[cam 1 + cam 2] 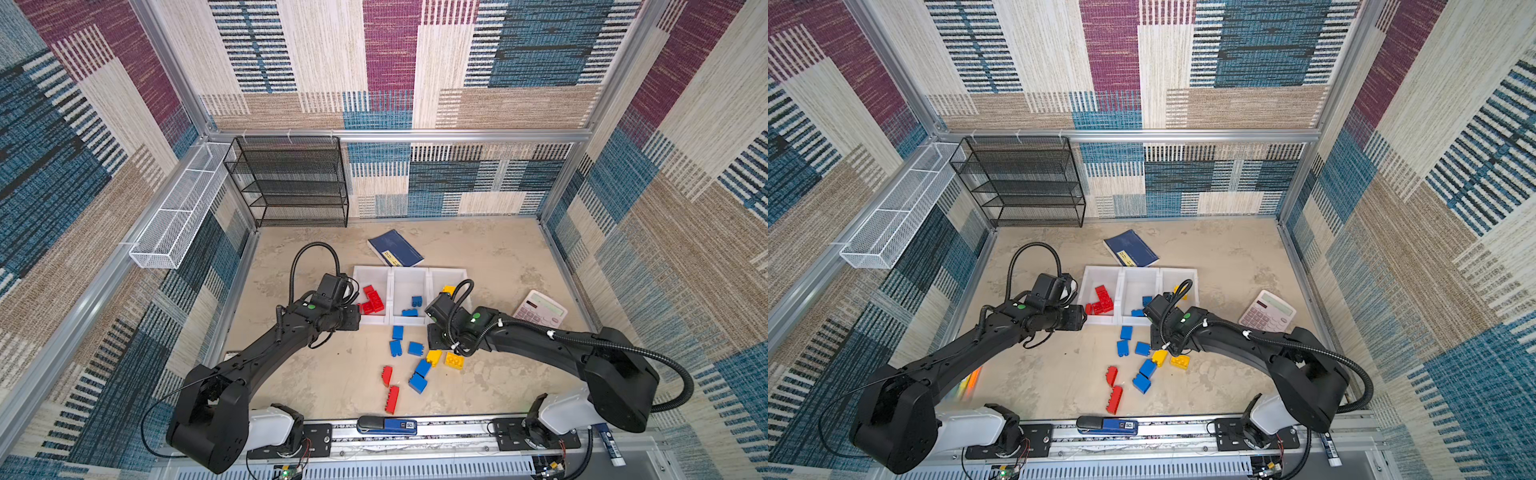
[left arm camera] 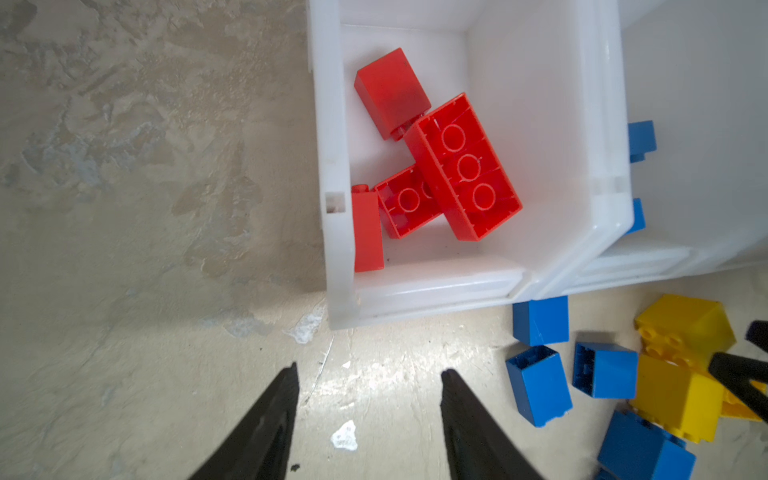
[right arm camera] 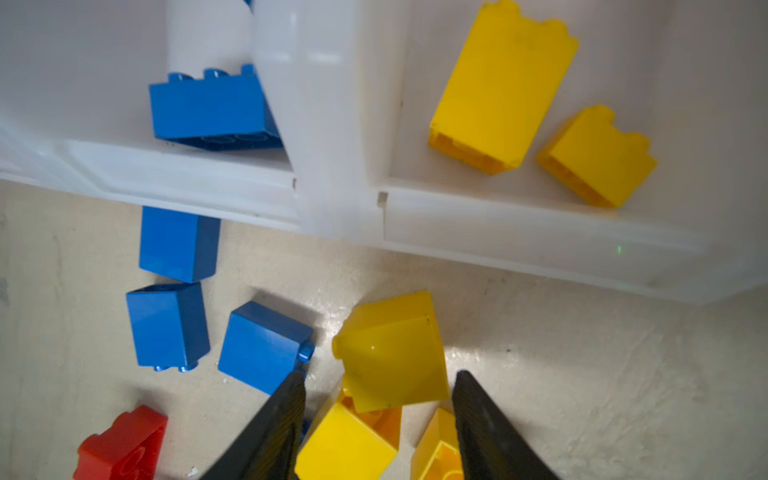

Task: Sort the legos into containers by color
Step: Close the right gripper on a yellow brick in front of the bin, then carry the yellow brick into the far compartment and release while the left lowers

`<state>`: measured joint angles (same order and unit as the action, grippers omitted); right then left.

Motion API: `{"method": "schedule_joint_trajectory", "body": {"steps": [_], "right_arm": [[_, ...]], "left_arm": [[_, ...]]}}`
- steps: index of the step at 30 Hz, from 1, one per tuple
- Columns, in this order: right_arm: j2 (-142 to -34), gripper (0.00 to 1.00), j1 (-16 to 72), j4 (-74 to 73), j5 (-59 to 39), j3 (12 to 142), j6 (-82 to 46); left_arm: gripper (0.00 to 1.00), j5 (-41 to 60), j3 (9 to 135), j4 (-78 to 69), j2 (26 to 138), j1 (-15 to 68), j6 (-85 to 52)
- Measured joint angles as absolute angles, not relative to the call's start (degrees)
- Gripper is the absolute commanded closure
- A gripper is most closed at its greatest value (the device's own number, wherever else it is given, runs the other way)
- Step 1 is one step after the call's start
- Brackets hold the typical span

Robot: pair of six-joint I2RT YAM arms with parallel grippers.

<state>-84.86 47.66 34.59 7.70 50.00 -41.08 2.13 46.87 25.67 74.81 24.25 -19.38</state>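
Patterned carpet walls (image 1: 124, 124) box in a mottled beige surface (image 1: 498, 257) in both top views. Three white bins (image 1: 391, 286) sit joined in a row mid-surface. Red legos (image 1: 372, 300) are in the left one, blue legos (image 1: 417, 301) in the middle, and a yellow lego (image 1: 449, 289) peeks out of the right. Loose legos (image 1: 415, 348) are scattered just in front. A long red brick (image 1: 392, 400) lies nearest the front rail, long axis running near to far. A stapler (image 1: 1106, 426) sits on that rail.

Over to the left wrist: the left end effector (image 2: 368, 370) is released, nothing between its fingers, over bare surface near the red bin's corner. Inside, the big red oblong (image 2: 463, 166) lies hollow side up, slanting across a smaller upturned one (image 2: 405, 203).

Right wrist now: the right end effector (image 3: 378, 372) is spread, straddling a tilted yellow block (image 3: 392, 353), with a gap showing at each fingertip. Two yellows (image 3: 503, 87) lie on their sides in the right bin, hollow ends toward its front wall. A blue oblong (image 3: 210, 108) lies in the middle bin, and three blue ones (image 3: 178, 243) sit just outside.
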Motion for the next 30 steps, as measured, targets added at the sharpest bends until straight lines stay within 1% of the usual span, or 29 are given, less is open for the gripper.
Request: {"method": "schedule_joint_trajectory", "body": {"steps": [7,13,15,20,26,30], "right_arm": [[-88.25,0.41,47.9,35.31,8.29,51.37,-40.6],[-90.13,0.56,48.12,35.38,8.69,51.96,-40.38],[-90.11,0.58,48.14,35.38,8.8,52.01,-40.4],[-89.01,0.59,48.14,35.94,9.67,51.99,-40.42],[-82.78,0.59,47.79,38.96,12.78,53.58,-40.66],[-79.33,0.59,44.8,38.79,14.52,55.07,-40.12]], "left_arm": [[0.42,3.22,46.3,25.3,74.59,24.25,-19.59],[0.42,3.38,46.02,25.06,74.56,24.25,-19.79],[0.42,3.4,45.91,25.06,74.54,24.25,-19.79],[0.42,3.42,45.91,25.06,74.46,24.25,-19.9],[0.42,3.86,45.6,24.95,73.97,24.25,-20.4],[0.42,4.91,44.51,24.75,73.38,24.25,-21.06]]}}
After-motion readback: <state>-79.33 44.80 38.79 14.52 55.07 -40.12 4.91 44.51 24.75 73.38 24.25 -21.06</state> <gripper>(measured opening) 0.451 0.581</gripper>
